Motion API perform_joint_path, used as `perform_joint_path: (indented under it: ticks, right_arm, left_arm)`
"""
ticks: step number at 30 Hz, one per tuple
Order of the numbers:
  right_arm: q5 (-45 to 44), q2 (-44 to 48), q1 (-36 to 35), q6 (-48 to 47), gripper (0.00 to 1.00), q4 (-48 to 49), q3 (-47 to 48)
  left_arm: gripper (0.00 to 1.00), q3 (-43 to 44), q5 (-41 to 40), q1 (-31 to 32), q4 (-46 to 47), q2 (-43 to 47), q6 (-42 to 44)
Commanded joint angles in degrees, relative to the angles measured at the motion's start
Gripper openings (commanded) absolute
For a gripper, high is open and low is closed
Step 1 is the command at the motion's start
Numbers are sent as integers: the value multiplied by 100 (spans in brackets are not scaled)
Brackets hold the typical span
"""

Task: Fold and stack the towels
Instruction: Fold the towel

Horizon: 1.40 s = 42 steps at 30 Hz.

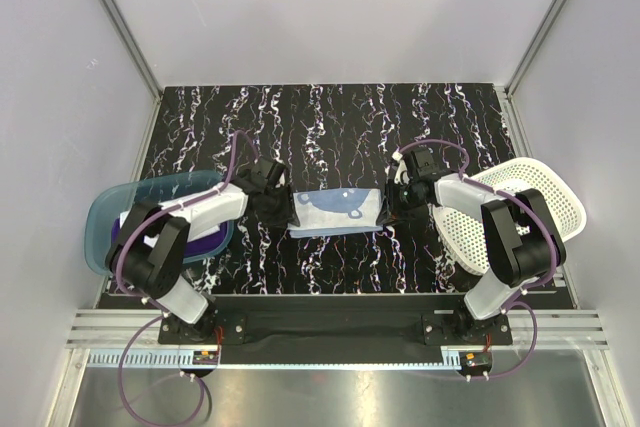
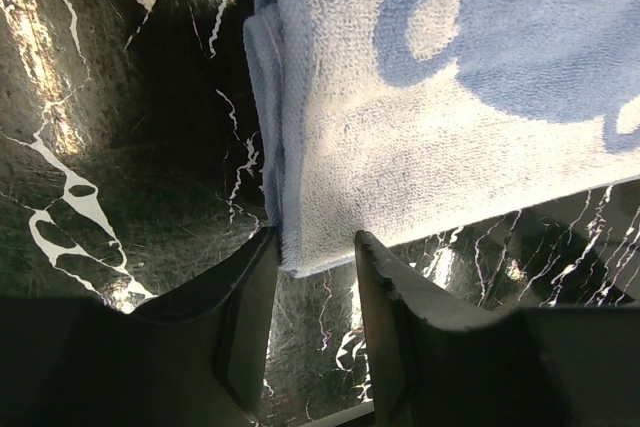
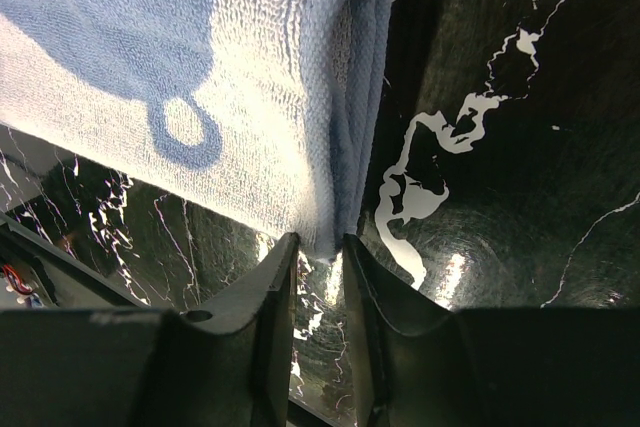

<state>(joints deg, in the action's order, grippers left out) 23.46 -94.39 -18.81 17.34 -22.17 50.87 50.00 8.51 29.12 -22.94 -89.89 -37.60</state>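
Note:
A folded light blue and white towel (image 1: 338, 213) with a darker blue pattern lies flat on the black marbled table between my two grippers. My left gripper (image 1: 272, 205) is at its left end. In the left wrist view its jaws (image 2: 315, 247) stand apart with the towel's near corner (image 2: 310, 237) between the fingertips, unbunched. My right gripper (image 1: 398, 205) is at the towel's right end. In the right wrist view its jaws (image 3: 320, 247) are narrow and close on the towel's folded edge (image 3: 335, 197). A deep purple towel (image 1: 205, 244) lies in the teal tub. No white speckled towel shows.
The translucent teal tub (image 1: 105, 217) sits at the left table edge under my left arm. The white perforated basket (image 1: 545, 192) sits at the right edge by my right arm. Grey walls enclose the table on three sides.

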Motion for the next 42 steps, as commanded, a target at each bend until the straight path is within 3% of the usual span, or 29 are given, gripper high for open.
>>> perform_joint_path:
  ticks: [1, 7, 8, 9, 13, 17, 26, 30, 37, 41, 42]
  right_arm:
    - [35, 166, -44, 23, 31, 99, 2]
    - [27, 149, -53, -3, 27, 82, 19]
    - [35, 149, -53, -3, 16, 82, 37]
    - [44, 149, -53, -12, 13, 56, 54]
    - [-8, 184, -44, -91, 5, -225, 308]
    - [-44, 324, -53, -117, 0, -384, 450]
    - [-219, 483, -53, -249, 0, -1043, 880]
    - [-219, 702, -44, -118, 0, -922, 592]
    - [-254, 509, -44, 24, 0, -191, -183]
    - [-228, 483, -53, 41, 7, 2, -306]
    - [-237, 509, -53, 50, 13, 37, -341]
  left_arm:
    - [41, -7, 36, -3, 167, -73, -71]
    - [34, -52, 19, -3, 185, -99, -80]
    - [31, -43, 1, -3, 158, -99, -80]
    - [19, -17, 1, 5, 115, -91, -80]
    - [0, 272, -69, 14, -131, 23, -19]
    - [0, 554, -87, 6, -439, 155, 51]
    - [0, 801, 97, 76, -940, 480, 8]
    - [0, 389, 89, 286, -695, 989, -229]
    - [0, -587, 107, 331, -106, 780, -274]
    - [6, -526, -78, 331, -123, 578, -168]
    - [7, -500, -78, 331, -132, 534, -142]
